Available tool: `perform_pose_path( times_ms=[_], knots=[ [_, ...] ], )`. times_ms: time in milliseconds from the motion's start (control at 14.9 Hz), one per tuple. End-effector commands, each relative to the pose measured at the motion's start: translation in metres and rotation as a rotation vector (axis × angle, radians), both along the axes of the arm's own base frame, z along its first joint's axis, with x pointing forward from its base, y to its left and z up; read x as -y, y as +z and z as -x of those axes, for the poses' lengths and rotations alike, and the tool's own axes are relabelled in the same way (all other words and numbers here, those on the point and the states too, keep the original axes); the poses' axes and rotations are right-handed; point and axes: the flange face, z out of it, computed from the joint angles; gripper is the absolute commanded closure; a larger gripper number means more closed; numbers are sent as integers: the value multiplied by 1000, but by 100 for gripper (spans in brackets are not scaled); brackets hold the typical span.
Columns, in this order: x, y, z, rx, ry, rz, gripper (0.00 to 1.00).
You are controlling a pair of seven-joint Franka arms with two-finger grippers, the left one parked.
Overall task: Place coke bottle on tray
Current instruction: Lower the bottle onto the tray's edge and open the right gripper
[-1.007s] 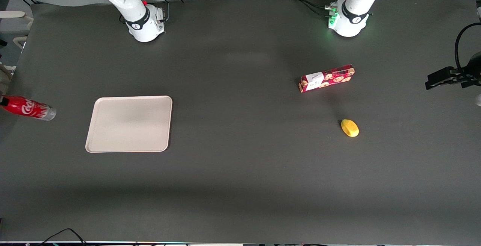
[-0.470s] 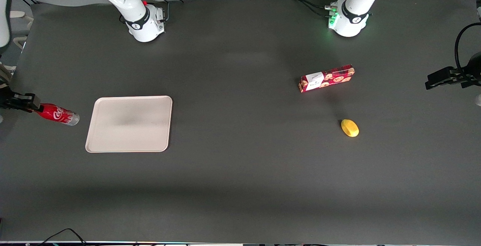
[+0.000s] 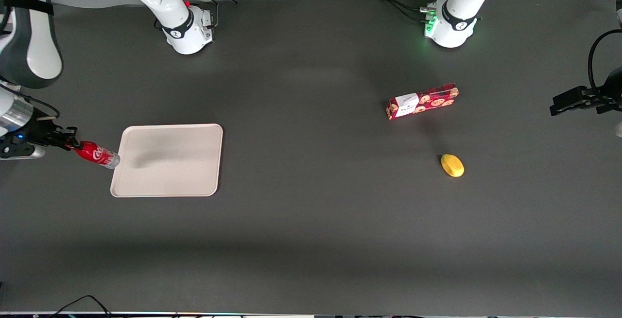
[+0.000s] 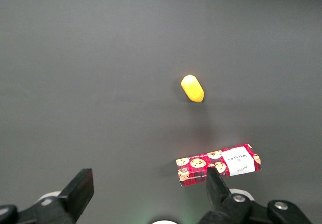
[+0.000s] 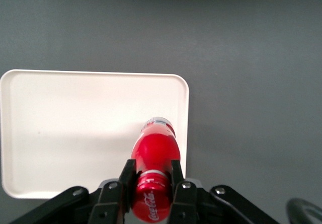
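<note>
Claw [image 5: 151, 181] clenched on coke bottle [image 5: 155, 156], its base over the tray [image 5: 75, 128] rim.

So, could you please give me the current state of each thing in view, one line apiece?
gripper: shut on the coke bottle's neck, just off the tray's edge toward the working arm's end.
coke bottle: held upright, base reaching over the tray's rim, not set down.
tray: flat on the table, nothing resting on it.
cookie box: lying on the table, untouched.
yellow object: lying nearer the front camera than the cookie box.
</note>
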Motion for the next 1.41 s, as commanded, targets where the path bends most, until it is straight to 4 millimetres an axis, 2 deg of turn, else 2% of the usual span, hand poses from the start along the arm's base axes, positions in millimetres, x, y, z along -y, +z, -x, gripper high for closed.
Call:
perform_pose_path(
  times_ms=[0, 470, 1007, 1276, 1343],
  knots=[
    [14, -29, 22, 45, 48, -15, 100],
    [14, -71, 22, 40, 48, -7, 100],
    [11, -83, 18, 32, 52, -10, 100],
    [9, -84, 17, 36, 43, -22, 46],
    [9, -84, 17, 37, 43, -22, 19]
  ],
)
